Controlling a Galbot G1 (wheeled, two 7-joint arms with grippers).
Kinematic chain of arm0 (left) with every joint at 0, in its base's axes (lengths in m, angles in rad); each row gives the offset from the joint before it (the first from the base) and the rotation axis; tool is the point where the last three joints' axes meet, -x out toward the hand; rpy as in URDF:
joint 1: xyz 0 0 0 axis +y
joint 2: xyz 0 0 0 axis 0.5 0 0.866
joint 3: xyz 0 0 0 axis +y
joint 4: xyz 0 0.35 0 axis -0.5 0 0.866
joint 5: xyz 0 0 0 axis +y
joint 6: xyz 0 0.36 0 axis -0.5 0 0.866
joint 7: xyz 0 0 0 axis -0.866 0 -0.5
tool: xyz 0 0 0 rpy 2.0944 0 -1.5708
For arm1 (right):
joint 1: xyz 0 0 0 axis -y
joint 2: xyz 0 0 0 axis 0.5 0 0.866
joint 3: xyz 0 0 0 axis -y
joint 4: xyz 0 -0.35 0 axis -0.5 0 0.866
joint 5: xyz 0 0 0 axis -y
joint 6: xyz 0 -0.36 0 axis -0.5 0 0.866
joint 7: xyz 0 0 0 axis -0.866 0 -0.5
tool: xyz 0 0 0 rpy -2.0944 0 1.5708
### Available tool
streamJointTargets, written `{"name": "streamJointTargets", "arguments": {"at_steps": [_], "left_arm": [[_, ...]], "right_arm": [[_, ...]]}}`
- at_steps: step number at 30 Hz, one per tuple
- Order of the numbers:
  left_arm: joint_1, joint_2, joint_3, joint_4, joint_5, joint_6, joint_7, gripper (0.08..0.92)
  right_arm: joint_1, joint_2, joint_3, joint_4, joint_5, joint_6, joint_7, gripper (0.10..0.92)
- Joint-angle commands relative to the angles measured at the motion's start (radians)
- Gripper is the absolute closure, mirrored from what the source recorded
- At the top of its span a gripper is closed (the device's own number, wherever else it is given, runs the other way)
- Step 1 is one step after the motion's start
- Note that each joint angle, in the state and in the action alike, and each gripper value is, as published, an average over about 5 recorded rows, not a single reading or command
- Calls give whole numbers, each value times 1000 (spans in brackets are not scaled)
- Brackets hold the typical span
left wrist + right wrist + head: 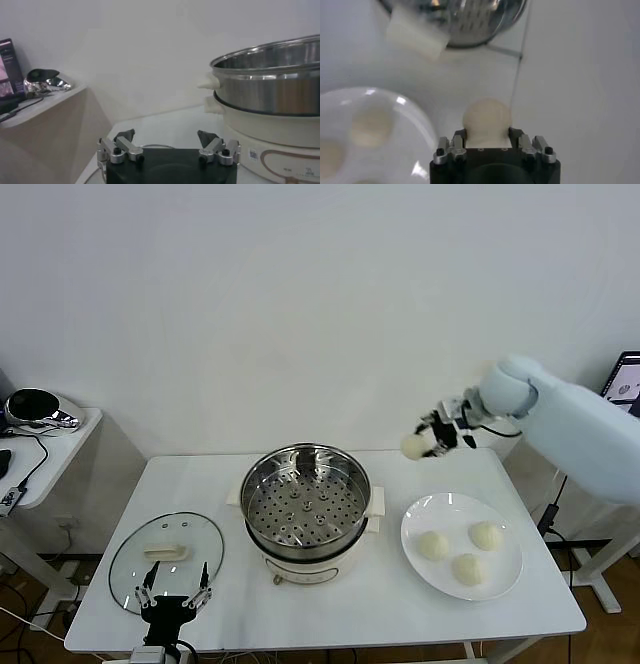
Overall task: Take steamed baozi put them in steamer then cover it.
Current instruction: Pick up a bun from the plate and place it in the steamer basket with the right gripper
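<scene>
My right gripper [424, 439] is shut on one cream-white baozi [413, 446] and holds it in the air above the table's far right, between the steamer and the plate; in the right wrist view the bun [487, 119] sits between the fingers. Three more baozi [433, 546] lie on the white plate [505, 579]. The steel steamer [307, 494] stands at the table's middle, its perforated tray bare; its side shows in the left wrist view [270, 82]. The glass cover [165, 559] lies flat at the front left. My left gripper [175, 596] is open, parked over the cover's near edge.
A side table [45, 454] with a shiny dark object [35, 409] and cables stands at the far left. A monitor corner [625, 379] shows at the far right. A white wall is behind the table.
</scene>
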Motion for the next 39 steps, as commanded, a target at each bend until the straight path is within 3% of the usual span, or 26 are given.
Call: {"name": "streamJointTargets", "arguments": {"at_steps": [1, 11, 19, 29, 35, 39], "left_arm": [[0, 3, -2, -1, -12, 0, 0, 177], [7, 2, -27, -27, -17, -1, -1, 177], [11, -3, -41, -33, -18, -1, -2, 177], [-3, -5, -46, -22, -20, -1, -2, 177], [-6, -6, -45, -19, -20, -1, -2, 177], [-6, -6, -44, -16, -21, -1, -2, 177]], "right_arm": [[141, 242, -161, -41, 99, 140, 53, 479], [69, 472, -232, -248, -144, 400, 81, 466], [10, 519, -254, -334, -307, 560, 103, 462], [-26, 550, -252, -391, -480, 655, 139, 458], [-43, 551, -249, -404, -516, 679, 162, 449], [-30, 539, -248, -382, -468, 680, 178, 367]]}}
